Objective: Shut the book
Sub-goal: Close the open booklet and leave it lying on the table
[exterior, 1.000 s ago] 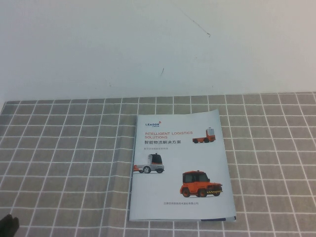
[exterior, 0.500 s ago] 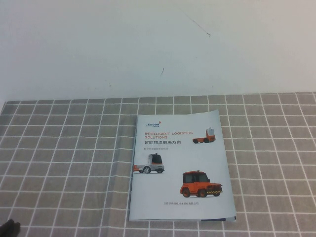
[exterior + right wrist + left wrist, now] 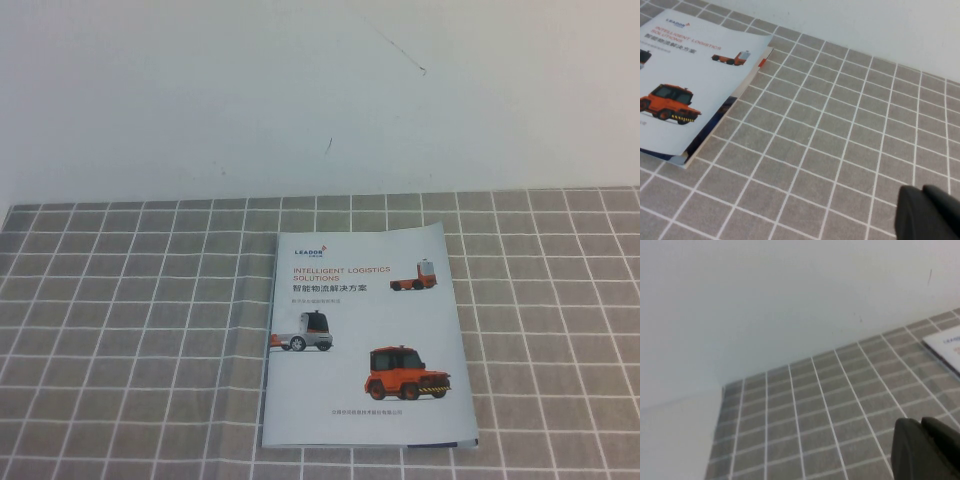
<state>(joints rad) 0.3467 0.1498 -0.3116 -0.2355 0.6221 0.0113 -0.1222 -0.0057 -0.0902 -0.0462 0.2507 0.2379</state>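
The book lies flat on the checked tablecloth, front cover up and already shut, just right of the table's middle; its long axis runs away from the robot toward the white wall, spine on the robot's left, page edges on its right. Neither arm shows in the high view. The left gripper hangs over bare cloth with only a book corner in sight; the right gripper sees most of the cover, so it is probably nearer. Whether either is released or clenched I cannot tell; neither holds anything visible. Little seems left to do.
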